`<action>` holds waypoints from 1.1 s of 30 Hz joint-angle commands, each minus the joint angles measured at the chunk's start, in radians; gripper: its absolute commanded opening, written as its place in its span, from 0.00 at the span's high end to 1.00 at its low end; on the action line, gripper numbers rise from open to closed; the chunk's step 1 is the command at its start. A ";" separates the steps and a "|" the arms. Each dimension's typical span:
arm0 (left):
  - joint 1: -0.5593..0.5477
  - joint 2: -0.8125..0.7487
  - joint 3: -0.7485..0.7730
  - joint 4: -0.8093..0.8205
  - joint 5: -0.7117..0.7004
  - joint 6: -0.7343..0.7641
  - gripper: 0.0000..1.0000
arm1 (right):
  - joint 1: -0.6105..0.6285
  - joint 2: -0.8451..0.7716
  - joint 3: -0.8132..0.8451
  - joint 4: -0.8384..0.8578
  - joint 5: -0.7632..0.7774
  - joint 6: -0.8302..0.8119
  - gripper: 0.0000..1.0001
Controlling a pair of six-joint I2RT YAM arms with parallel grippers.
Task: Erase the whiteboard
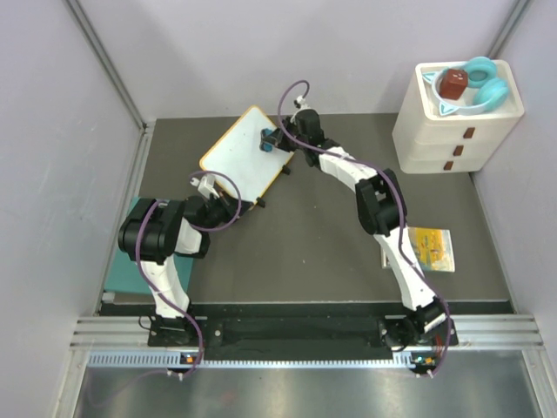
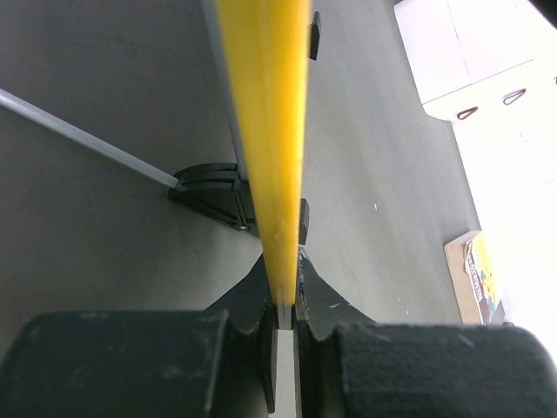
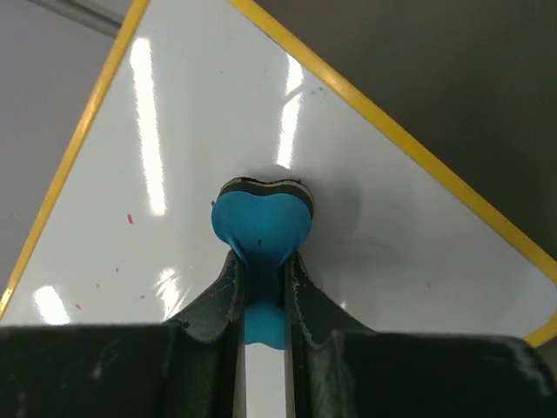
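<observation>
The whiteboard, white with an orange rim, lies tilted on the dark table at the back centre-left. My left gripper is shut on its near-left rim; in the left wrist view the yellow edge runs straight up from between the jaws. My right gripper is shut on a blue eraser and presses it onto the board surface near its right side. A few small red specks remain on the board at the left.
A white drawer unit with a blue item and a brown item on top stands at the back right. A colourful booklet lies at the right. A teal mat lies under the left arm.
</observation>
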 commanded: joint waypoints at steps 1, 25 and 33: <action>-0.048 0.006 -0.025 -0.134 0.163 0.056 1.00 | 0.030 0.091 0.101 0.049 0.003 0.020 1.00; -0.056 0.005 -0.027 -0.132 0.163 0.059 1.00 | 0.151 0.025 0.174 0.269 0.194 -0.168 1.00; -0.056 0.003 -0.030 -0.132 0.163 0.061 1.00 | 0.134 0.030 0.175 0.218 0.346 -0.193 1.00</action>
